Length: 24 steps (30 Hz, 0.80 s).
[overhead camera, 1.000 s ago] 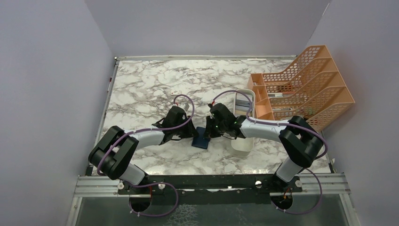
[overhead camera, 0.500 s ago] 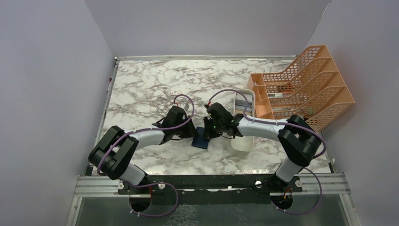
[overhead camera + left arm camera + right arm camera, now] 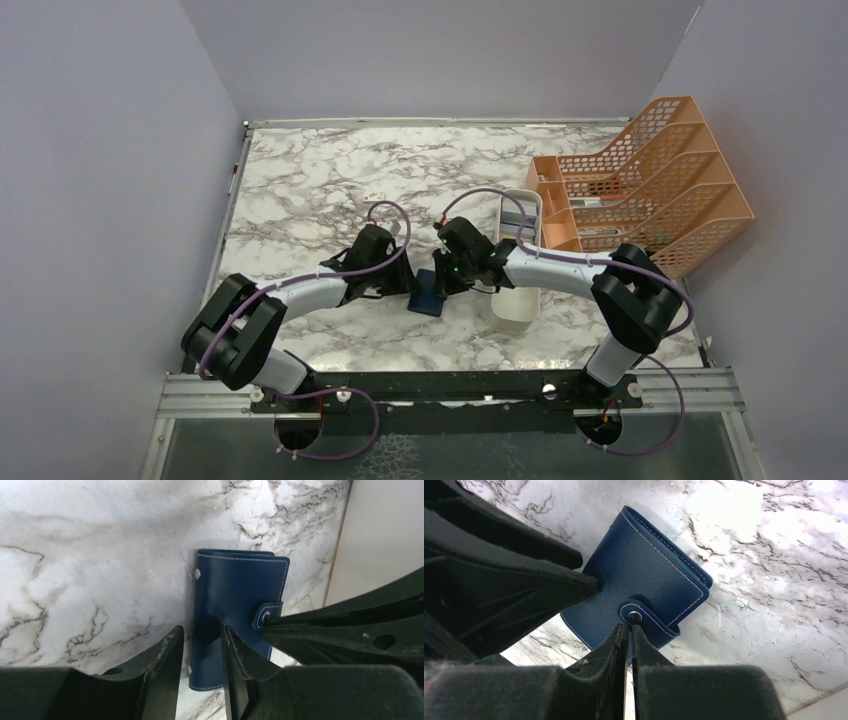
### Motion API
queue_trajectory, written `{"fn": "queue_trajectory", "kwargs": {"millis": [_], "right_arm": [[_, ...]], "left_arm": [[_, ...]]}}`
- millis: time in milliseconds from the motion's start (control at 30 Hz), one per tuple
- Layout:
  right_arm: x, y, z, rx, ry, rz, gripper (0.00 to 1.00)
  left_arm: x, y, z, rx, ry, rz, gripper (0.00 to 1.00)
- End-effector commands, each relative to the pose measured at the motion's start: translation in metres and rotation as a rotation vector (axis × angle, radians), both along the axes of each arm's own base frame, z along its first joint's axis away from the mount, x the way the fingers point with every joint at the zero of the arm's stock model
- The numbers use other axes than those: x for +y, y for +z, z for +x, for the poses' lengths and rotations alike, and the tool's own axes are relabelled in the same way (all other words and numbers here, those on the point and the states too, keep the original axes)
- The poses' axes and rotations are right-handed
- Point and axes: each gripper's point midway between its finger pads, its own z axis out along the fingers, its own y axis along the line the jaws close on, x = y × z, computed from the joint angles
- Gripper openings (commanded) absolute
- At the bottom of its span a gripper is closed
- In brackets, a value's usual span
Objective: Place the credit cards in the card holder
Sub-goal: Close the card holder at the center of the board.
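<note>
The card holder (image 3: 428, 295) is lying closed on the marble table (image 3: 320, 180), just below the middle of the overhead frame, squeezed in between the two arm tips. From up there it's only a small dark blue patch, and you can't make out what either tool is doing with it.

The wrist cameras fill that in. The right one shows the holder tilted across the upper middle of its frame, with white stitching round the edge and the snap tab (image 3: 644, 617) folded over the near side. The right gripper (image 3: 630, 630) has its fingers pressed nearly together, tips right at the tab's snap, pinching it.

The left wrist view catches that same tab, with the right gripper's dark tip coming in from the right edge of the frame and touching it. It also shows the left gripper (image 3: 202, 642) — fingers spread apart, one over bare marble beside the holder's left edge, the other over the blue cover, so that edge sits in the gap. Whether they actually touch it, I can't tell.

Further out there's a white tray (image 3: 517, 300) just right of the holder, and an orange file rack (image 3: 640, 190) at the upper right of the overhead shot.
</note>
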Motion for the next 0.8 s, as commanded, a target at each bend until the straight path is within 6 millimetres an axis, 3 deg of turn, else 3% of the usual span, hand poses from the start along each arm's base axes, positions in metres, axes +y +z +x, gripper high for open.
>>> {"fn": "queue_trajectory", "kwargs": {"millis": [0, 267, 400, 567, 767], "right_arm": [[0.000, 0.023, 0.005, -0.054, -0.001, 0.005, 0.13], [-0.003, 0.026, 0.009, -0.083, -0.017, 0.009, 0.19], [-0.007, 0.026, 0.017, -0.091, -0.031, -0.019, 0.20], [-0.009, 0.020, 0.018, -0.083, -0.034, -0.022, 0.20], [-0.006, 0.011, 0.019, -0.065, -0.019, -0.034, 0.20]], "left_arm": [[-0.006, 0.023, -0.003, -0.014, -0.032, -0.036, 0.36], [-0.019, 0.025, 0.003, -0.020, -0.052, -0.079, 0.22], [-0.025, 0.023, 0.010, -0.023, -0.058, -0.095, 0.22], [-0.029, 0.007, 0.011, 0.005, -0.073, -0.084, 0.21], [-0.015, -0.017, 0.006, 0.035, -0.046, -0.011, 0.22]]}}
